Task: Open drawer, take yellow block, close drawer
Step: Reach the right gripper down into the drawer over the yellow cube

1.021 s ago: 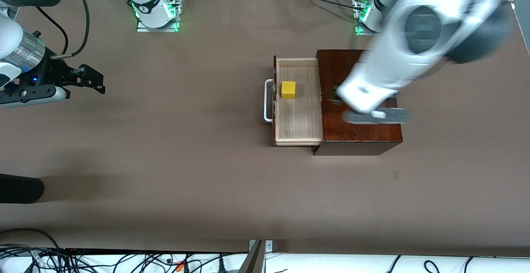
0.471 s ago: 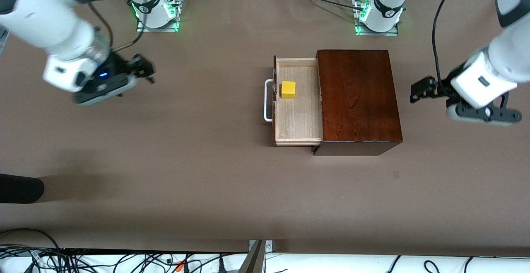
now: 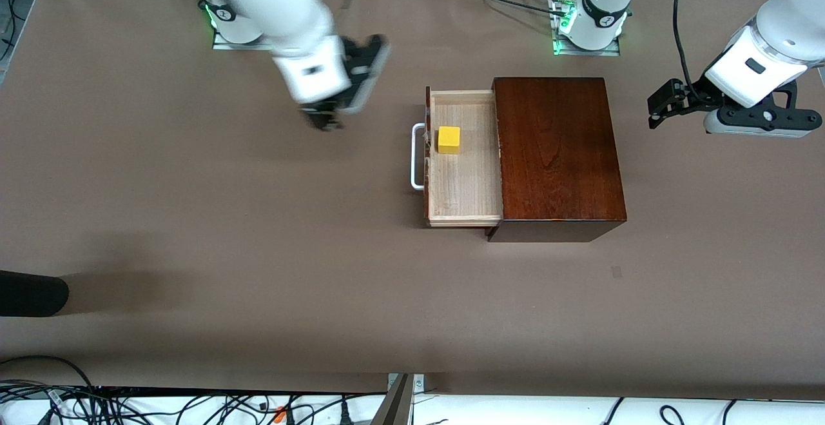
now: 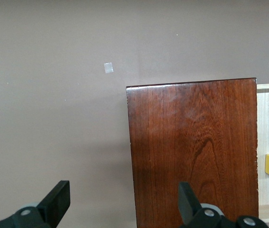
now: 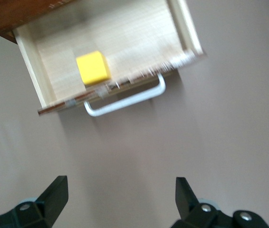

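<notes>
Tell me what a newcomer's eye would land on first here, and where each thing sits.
First, the small bright yellow cube lying in the pulled-out pale wooden drawer with the white bar handle, which juts from the glossy dark-wood box toward the right arm's end. Next, the open right gripper over bare table beside the drawer's handle. The open left gripper hangs over the table at the left arm's end.

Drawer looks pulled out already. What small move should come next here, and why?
Probably carry the right hand on over the open drawer, above the yellow block. The block sits loose in the tray near the white handle, and this hand is open, empty, and over bare table toward the right arm's end from the handle. The left hand waits open past the wooden box.
</notes>
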Controlling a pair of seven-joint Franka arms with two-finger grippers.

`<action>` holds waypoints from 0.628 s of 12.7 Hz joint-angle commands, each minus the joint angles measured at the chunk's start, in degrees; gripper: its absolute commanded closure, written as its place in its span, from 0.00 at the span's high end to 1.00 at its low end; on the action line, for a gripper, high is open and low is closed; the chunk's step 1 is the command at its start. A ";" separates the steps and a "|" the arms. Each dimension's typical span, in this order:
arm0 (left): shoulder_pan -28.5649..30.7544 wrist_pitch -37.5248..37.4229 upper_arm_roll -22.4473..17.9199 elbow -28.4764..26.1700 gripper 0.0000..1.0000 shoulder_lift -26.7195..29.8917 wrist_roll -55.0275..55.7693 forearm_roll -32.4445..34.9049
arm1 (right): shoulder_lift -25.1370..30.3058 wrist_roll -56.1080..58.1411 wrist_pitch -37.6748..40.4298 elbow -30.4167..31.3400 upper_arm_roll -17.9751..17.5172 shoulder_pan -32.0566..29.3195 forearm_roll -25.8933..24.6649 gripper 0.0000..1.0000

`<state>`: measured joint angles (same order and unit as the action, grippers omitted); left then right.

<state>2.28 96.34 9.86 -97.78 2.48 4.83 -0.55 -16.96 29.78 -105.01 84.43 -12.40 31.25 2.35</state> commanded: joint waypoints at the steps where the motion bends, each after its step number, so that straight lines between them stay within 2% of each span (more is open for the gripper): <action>1: 0.00 1.05 0.42 -0.05 1.00 0.24 -0.79 -1.12 | -11.49 2.91 -0.10 -12.51 0.36 5.91 -4.80 1.00; 3: 0.09 0.87 0.33 0.39 1.00 -0.02 -1.05 -1.21 | -17.38 2.22 -4.48 -15.60 0.62 10.38 -6.82 1.00; 5: 0.09 -0.53 0.33 0.48 1.00 -0.02 -1.14 -1.21 | -20.56 -2.51 -6.26 -15.88 0.71 13.04 -13.48 1.00; 8: 0.09 -0.80 0.33 0.57 1.00 -0.11 -1.23 -1.21 | -23.38 -2.80 -6.96 -15.88 0.71 14.98 -14.83 1.00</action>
<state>2.23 96.50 10.26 -97.78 2.41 4.83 -0.55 -38.63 27.44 -112.32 71.08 -12.18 45.28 -11.32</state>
